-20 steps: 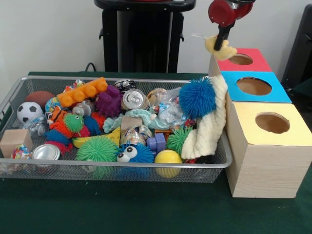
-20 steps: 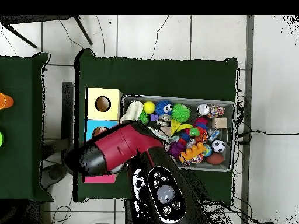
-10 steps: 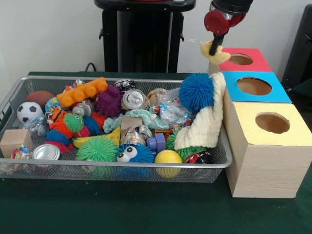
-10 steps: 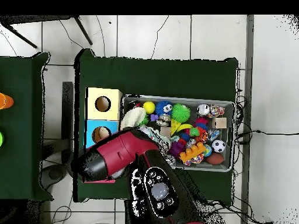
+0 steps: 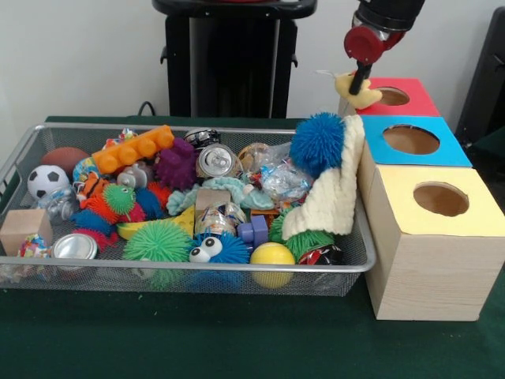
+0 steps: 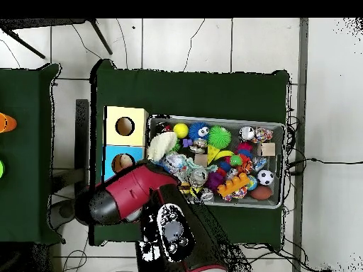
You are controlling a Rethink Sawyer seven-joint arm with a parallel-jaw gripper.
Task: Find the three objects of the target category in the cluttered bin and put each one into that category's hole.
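My gripper [image 5: 359,87] hangs at the top right, shut on a small yellow soft toy [image 5: 351,91]. The toy is at the left edge of the red-topped box [image 5: 413,101], just left of its round hole [image 5: 390,96]. In the overhead view my red arm [image 6: 131,195] covers the gripper, the toy and the red box. The wire mesh bin [image 5: 181,270] is packed with toys: spiky balls, cans, a soccer ball [image 5: 47,180] and wooden blocks.
A blue-topped box [image 5: 410,140] and a yellow-topped box [image 5: 439,199] stand in line in front of the red one, each with a round hole. A cream knitted cloth [image 5: 335,197] and a blue spiky ball [image 5: 317,144] lean on the bin's right end.
The gripper swung a little left with the yellow toy, then back right and slightly lower beside the red box. The cream cloth shifted up and to the left in the bin.
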